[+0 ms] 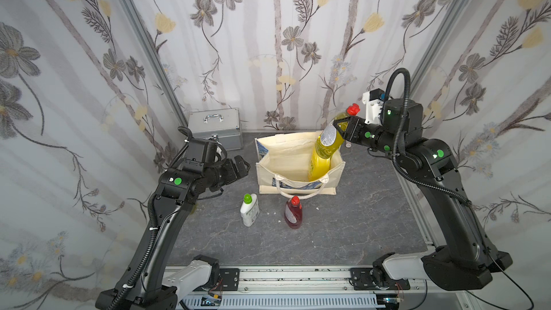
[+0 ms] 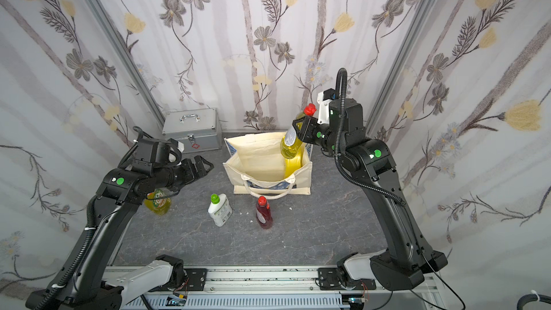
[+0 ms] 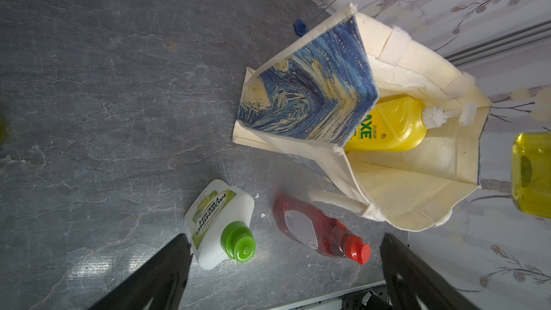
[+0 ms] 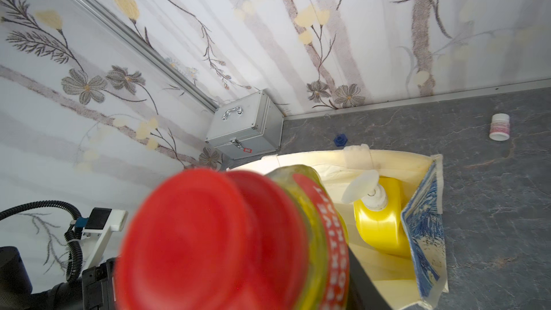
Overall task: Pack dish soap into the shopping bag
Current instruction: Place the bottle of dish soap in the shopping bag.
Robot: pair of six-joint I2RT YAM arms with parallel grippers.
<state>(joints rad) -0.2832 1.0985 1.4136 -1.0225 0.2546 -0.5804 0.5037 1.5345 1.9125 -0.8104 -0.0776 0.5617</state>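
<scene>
The shopping bag [image 1: 335, 174] stands open near the middle of the counter's [image 1: 343, 234] back edge. Inside it, the big yellow pump bottle [image 3: 387, 126] leans at the right side, pump head up by the rim. The right gripper [image 1: 341, 128] is clenched on the shoulder of a yellow-green red-capped bottle [image 1: 328, 141], which hangs tilted with its base over the bag's mouth, just above the pump bottle; whether the base is below the rim is unclear. The left gripper [image 1: 243, 167] is spread wide and empty, left of the bag. Upright on the counter in front of the bag stand the white green-capped bottle [image 1: 250, 210] and the red bottle [image 1: 293, 213], slightly apart. Another yellow-green bottle [image 2: 158, 202] sits under the left arm near the left edge. A silver case [image 1: 214, 128] sits closed in the back left corner
</scene>
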